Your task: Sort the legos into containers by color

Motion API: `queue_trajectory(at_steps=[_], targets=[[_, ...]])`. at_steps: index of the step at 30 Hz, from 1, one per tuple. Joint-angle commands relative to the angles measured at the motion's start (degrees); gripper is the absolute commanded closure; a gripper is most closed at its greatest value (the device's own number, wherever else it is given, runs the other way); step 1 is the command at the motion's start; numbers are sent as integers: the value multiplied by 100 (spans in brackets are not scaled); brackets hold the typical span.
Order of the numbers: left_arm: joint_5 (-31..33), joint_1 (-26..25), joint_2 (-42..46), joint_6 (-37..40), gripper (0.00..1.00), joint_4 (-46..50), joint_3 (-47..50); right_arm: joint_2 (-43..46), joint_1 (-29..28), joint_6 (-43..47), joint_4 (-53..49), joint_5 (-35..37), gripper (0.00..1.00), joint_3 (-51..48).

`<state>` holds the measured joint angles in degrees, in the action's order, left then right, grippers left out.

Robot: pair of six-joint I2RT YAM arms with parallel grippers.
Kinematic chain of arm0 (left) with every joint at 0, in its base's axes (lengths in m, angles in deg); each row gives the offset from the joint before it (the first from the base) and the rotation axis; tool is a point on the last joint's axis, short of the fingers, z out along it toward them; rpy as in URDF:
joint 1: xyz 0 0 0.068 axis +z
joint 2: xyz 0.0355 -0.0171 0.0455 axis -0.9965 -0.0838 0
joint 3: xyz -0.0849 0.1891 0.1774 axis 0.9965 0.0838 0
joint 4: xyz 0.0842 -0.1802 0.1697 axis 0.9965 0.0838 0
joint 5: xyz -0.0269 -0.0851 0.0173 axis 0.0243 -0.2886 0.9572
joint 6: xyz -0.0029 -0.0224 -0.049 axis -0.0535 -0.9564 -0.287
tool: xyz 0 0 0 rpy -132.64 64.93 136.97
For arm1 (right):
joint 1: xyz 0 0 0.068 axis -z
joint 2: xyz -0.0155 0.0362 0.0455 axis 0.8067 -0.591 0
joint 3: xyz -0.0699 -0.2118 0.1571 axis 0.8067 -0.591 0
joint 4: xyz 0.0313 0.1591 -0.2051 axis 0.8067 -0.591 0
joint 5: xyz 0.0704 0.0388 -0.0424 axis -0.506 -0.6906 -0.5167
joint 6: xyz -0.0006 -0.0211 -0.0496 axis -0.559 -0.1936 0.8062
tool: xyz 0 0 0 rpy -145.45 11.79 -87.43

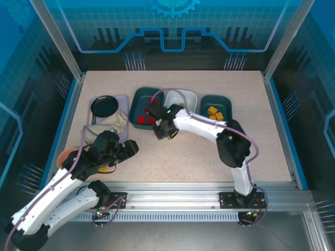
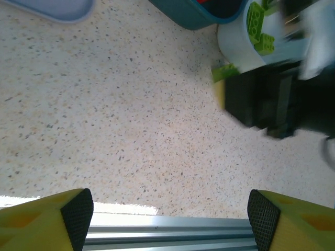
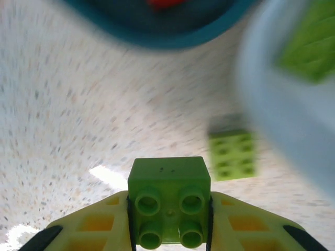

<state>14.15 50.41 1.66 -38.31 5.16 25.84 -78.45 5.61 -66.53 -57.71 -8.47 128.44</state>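
Lime lego [image 3: 168, 183] in right tool [image 3: 168, 222] (four studs)

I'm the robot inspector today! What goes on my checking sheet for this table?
Surface: speckled beige table; one loose green lego lies beside the white tray.
Job's things: red legos in the left teal tray; green legos in the white tray; yellow-orange legos in the right teal tray.
Clutter: black bowl on a lavender tray, beige cloth, orange bowl.
Grippers: right gripper shut on a lime green lego; left gripper open, holding nothing.
Cables: mauve cables run along both arms.
Surroundings: metal frame, blue see-through walls.
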Motion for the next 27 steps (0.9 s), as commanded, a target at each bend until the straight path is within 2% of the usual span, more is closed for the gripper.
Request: queue_trajectory(at_steps=[1, 8, 13, 18, 23, 27], targets=[[-258, -37, -474, 357, 19, -709, -284, 199, 660, -279, 32, -262, 69, 232], [-585, 22, -1761, 585, 17, -1335, -959, -871, 1636, -655, 97, -815, 69, 1322], [-936, 89, -2305, 497, 18, -1654, -1322, -1797, 1919, -570, -21, -1098, 68, 2492], [-957, 100, -2451, 513, 18, -1608, -1459, -2850, 2048, -608, -644, -1135, 65, 3803], [-882, 103, -2281, 478, 18, -1477, -1365, -2950, 2166, -746, -621, -1385, 52, 3887], [-801, 120, -2125, 488, 18, -1341, -1345, -2463, 2119, -555, -455, -1393, 44, 3567]])
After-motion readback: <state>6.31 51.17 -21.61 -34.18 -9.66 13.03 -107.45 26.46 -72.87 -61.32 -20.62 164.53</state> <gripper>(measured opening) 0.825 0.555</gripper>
